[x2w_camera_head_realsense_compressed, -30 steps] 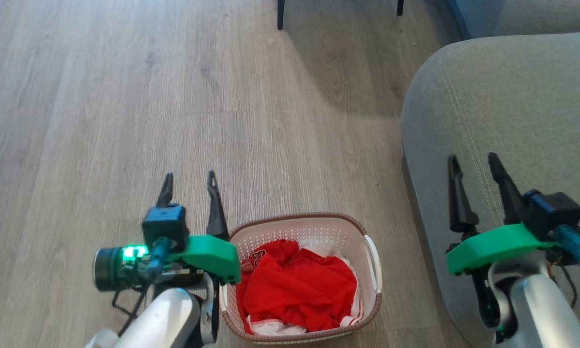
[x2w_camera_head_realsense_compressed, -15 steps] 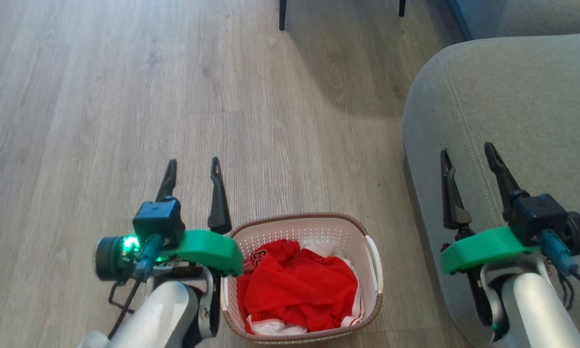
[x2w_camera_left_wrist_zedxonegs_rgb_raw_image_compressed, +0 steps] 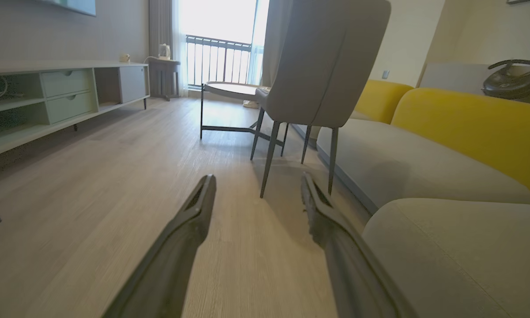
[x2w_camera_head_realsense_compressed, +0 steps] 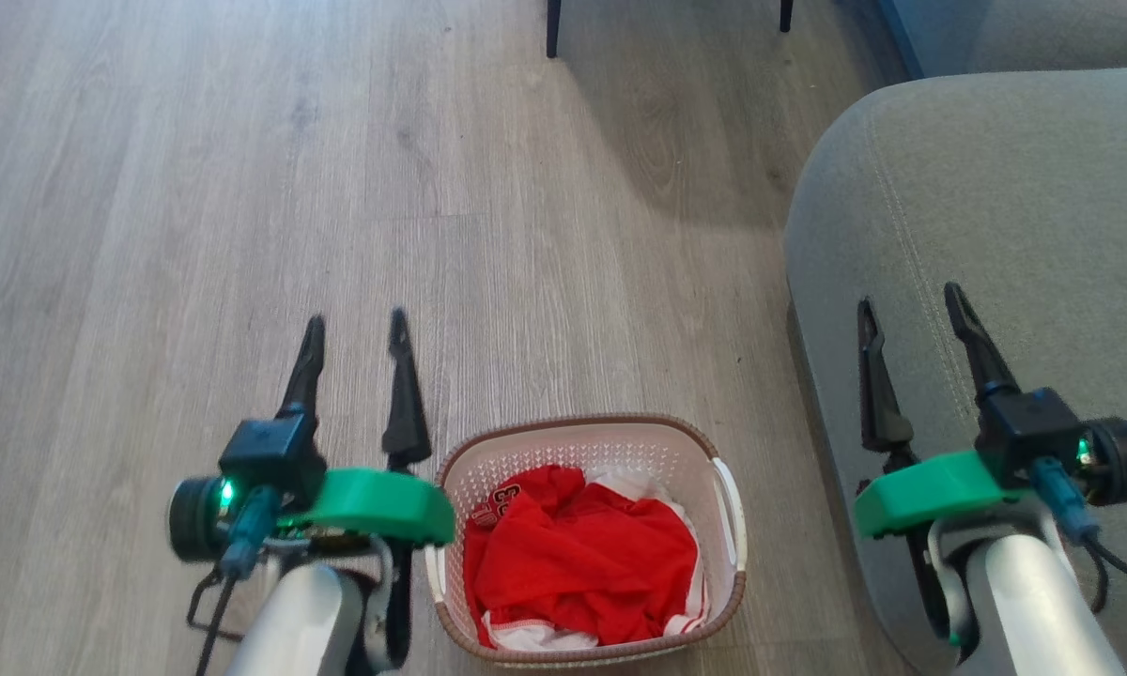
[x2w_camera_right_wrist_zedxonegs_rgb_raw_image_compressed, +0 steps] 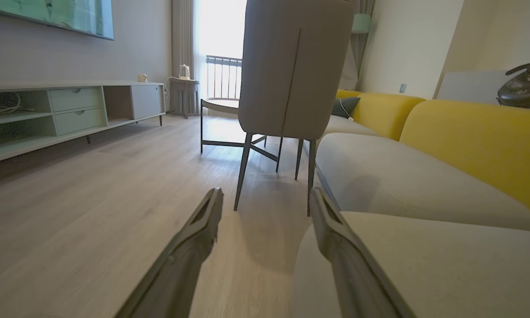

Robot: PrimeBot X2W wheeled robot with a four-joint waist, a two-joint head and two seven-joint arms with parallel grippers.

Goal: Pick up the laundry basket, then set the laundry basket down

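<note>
Since a second back, our left claw (x2w_camera_head_realsense_compressed: 356, 319) has slid a little to its own left and reached further forward, so its green mount (x2w_camera_head_realsense_compressed: 380, 502) crowds the basket's corner a bit less. Both of its fingers are spread wide with nothing between them, just bare floor (x2w_camera_head_realsense_compressed: 244, 188) underneath.

Just right of that claw, down by its wrist and not its tips, the laundry basket (x2w_camera_head_realsense_compressed: 573, 449) sits flat on the floor with a red garment (x2w_camera_head_realsense_compressed: 582, 568) bunched inside. It hasn't budged; any tiny shift looks like our head camera drifting.

Further right, well clear of the basket, our right claw (x2w_camera_head_realsense_compressed: 908, 299) hangs over the grey sofa (x2w_camera_head_realsense_compressed: 995, 188), also gaping and empty. It has only crept slightly to its left, with the wrist rolled a touch.

So we reckon we're in the line-up stage of the pick: nothing is gripped and the lift hasn't started. Both claws point past the basket, not at it. Our guess is the next move needs them drawn back and dipped down. The left one then tucks in on the basket's near side, and the right one comes off the sofa towards the white handle (x2w_camera_head_realsense_compressed: 733, 512) on its side. Then both squeeze evenly so the basket doesn't tip.
</note>
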